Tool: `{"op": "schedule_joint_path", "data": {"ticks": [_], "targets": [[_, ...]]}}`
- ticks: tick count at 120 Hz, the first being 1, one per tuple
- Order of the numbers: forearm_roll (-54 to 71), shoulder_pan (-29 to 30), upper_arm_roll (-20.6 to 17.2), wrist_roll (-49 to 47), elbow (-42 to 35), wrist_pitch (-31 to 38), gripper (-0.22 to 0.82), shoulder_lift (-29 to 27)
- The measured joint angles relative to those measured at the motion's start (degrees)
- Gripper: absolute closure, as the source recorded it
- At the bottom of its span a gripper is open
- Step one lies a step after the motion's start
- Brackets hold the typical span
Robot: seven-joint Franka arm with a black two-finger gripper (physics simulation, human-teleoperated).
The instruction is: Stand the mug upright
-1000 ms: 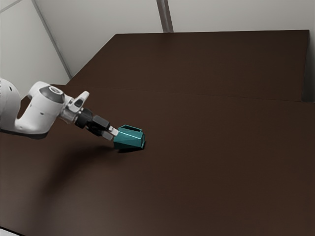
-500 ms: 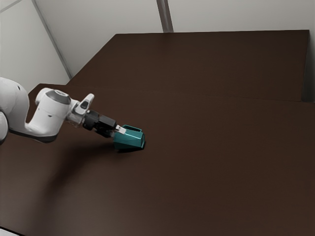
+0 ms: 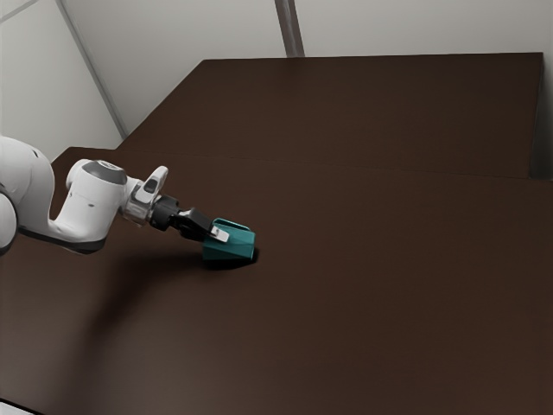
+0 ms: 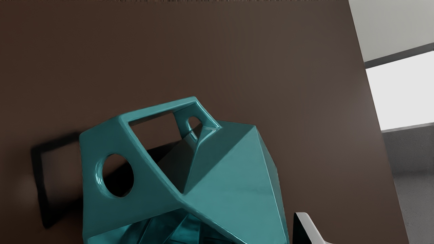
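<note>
Teal mug [image 3: 235,250]: on its side — handle [image 4: 156,110] uppermost, mouth toward the gripper [image 3: 220,234] — located at the gripper's tip, over the brown tabletop [image 3: 389,277]. Gripper state: grasping or released, cannot tell.

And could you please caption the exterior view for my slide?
The claw at a teal mug tipped on its side.
</note>
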Motion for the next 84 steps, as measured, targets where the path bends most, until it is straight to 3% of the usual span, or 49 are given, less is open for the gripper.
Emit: {"op": "schedule_joint_path", "data": {"ticks": [19,50,67,84], "targets": [[-0.3,0.0,-0.4,0.8,0.0,-0.2,0.74,-0.2],[-0.3,-0.3,-1.1,1.8,0.0,-0.1,0.77,-1.6],[2.3,-0.4,-3.4,1.7,-0.6,1.8,0.78,-5.5],[13.2,-0.5,-7.2,-0.9,-1.8,6.7,0.78,-10.0]]}}
